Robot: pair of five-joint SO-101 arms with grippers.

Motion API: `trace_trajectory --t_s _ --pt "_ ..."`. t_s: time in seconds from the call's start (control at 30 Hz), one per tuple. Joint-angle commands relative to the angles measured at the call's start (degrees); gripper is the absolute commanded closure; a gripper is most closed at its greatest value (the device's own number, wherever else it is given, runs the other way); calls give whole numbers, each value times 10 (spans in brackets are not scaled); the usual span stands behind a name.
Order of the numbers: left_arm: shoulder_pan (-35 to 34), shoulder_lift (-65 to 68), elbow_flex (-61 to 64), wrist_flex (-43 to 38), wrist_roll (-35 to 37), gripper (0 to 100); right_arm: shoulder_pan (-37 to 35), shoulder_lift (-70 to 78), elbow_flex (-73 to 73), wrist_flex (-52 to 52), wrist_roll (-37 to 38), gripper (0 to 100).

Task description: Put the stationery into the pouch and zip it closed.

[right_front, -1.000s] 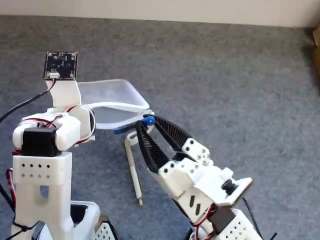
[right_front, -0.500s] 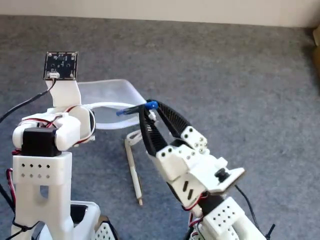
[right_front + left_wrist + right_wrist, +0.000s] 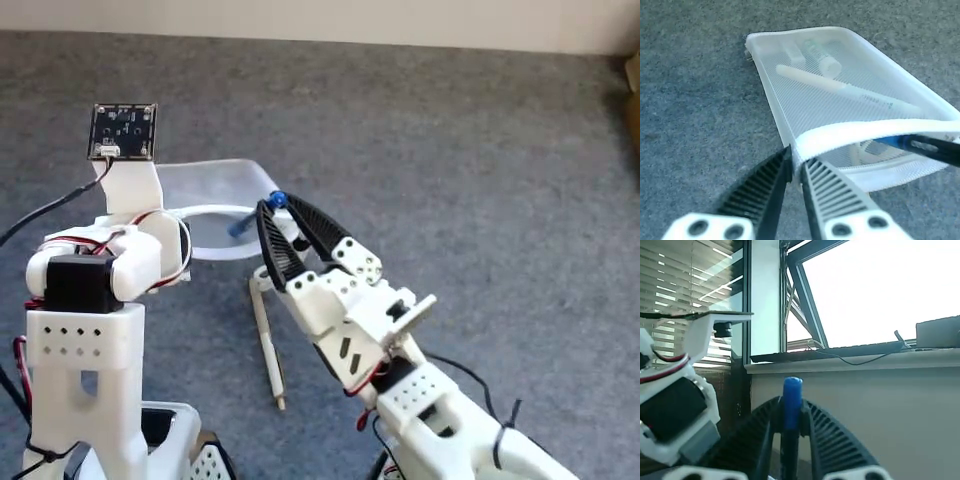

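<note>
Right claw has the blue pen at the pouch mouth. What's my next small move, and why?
Probably ease the right claw forward so the blue pen slides deeper into the pouch before releasing. The left claw pinches the rim, holding the mouth open, and only the pen's tip appears inside. A white pen waits on the carpet.

Right hand sits at the pouch mouth, clamped on the blue pen, which slants down over the white rim. Left arm stands at the pouch's left end. White pen lies on the carpet toward the near edge, just beside the right arm.
</note>
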Motion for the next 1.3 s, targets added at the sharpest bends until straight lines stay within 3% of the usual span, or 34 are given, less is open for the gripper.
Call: trace_trajectory --t_s 0.0,0.33,0.57,0.83,1.03,1.27 --pt "13 -1 -19 -10 1 993 4 54 -46 -34 4 994" --pt "13 -1 -19 -10 0 993 -19 44 -37 -31 -8 994" --pt "13 -1 -17 -10 0 993 -16 -17 -29 203 -191 994" --pt "-2 -1 -5 -14 -1 993 -20 -114 -67 429 -195 982" --pt "-12 -1 -5 -14 -1 993 -39 -150 -104 577 -195 789" --pt "-12 -1 -4 -13 -1 993 -39 -278 -107 691 -172 777"
